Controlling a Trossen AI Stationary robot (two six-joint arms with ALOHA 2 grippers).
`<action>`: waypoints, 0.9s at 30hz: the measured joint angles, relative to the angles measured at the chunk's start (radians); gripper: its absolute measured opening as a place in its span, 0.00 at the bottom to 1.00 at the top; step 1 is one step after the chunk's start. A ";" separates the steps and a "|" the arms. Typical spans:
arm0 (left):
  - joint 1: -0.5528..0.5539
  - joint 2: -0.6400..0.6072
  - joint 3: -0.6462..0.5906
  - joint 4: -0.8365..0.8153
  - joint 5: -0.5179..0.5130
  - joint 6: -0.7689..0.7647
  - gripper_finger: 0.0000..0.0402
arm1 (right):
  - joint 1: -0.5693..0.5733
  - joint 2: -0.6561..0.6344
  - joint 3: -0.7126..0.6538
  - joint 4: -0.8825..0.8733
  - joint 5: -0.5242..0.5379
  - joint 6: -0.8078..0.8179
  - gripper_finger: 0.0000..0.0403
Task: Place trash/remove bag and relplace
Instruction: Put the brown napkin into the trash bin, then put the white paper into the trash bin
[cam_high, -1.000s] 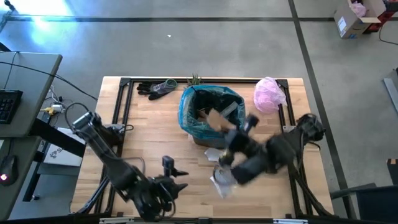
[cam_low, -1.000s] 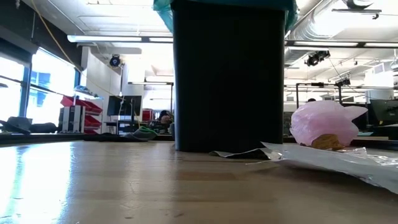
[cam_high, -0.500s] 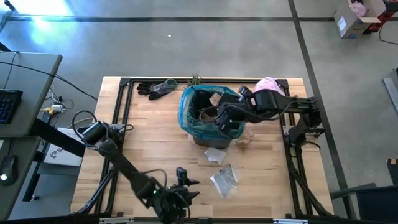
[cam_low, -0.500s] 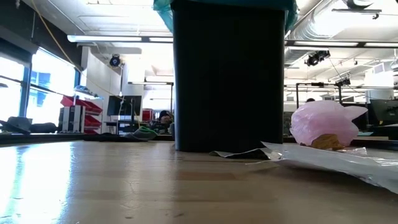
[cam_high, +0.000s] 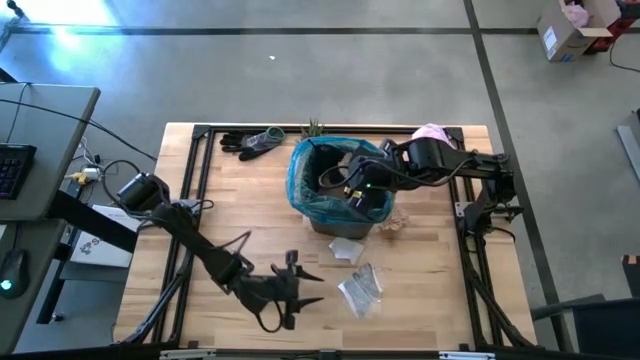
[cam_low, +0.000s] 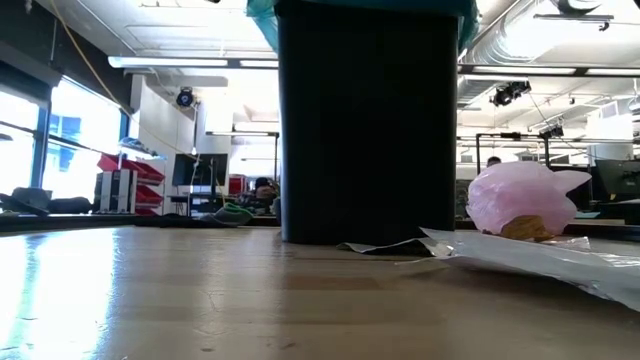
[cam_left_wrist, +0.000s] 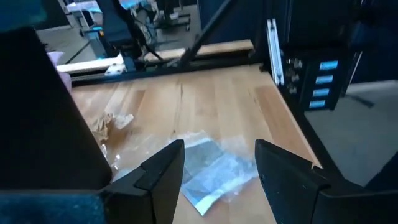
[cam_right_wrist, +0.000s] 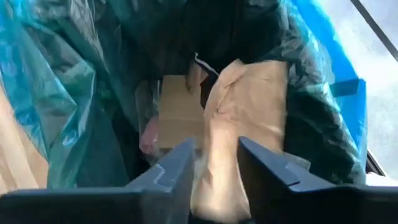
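The teal bag (cam_high: 300, 185) lines a black bin (cam_low: 370, 120) at the table's middle. My right gripper (cam_high: 358, 195) hangs over the bin's mouth, pointing down into it, fingers apart (cam_right_wrist: 216, 168); a brown paper piece (cam_right_wrist: 249, 106) stands between and below them inside the bag (cam_right_wrist: 37, 93). On the table before the bin lie a white scrap (cam_high: 347, 250), a brownish lump (cam_high: 393, 225) and a silvery wrapper (cam_high: 360, 290). My left gripper (cam_high: 315, 287) is open near the front edge, just left of the wrapper (cam_left_wrist: 217, 177), pointing at it without touching. My right gripper has the brown paper (cam_right_wrist: 217, 143) in the gap between its fingers, which point down into the bin. I cannot tell whether the fingers touch the paper.
A pale pink bag (cam_high: 432, 131) lies at the far right, partly under the right arm. Dark gloves (cam_high: 250, 142) and a small plant (cam_high: 313, 128) sit along the far edge. A black frame (cam_high: 195, 180) borders the tabletop. Bare wood lies left of the bin.
My right gripper has swung from over the table before the bin toward the far edge and now stands over the bin's mouth. My left gripper has sunk toward the table and now points at the silvery wrapper.
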 joint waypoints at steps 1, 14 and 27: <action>0.004 -0.013 -0.018 0.021 0.003 0.000 0.45 | 0.000 0.000 0.000 -0.005 -0.002 0.003 0.29; 0.096 -0.032 -0.092 0.008 0.103 -0.061 0.45 | 0.109 0.001 0.008 0.023 0.072 0.007 0.42; 0.285 0.043 -0.092 -0.101 0.233 0.001 0.45 | 0.501 0.000 -0.110 0.067 0.299 0.273 0.42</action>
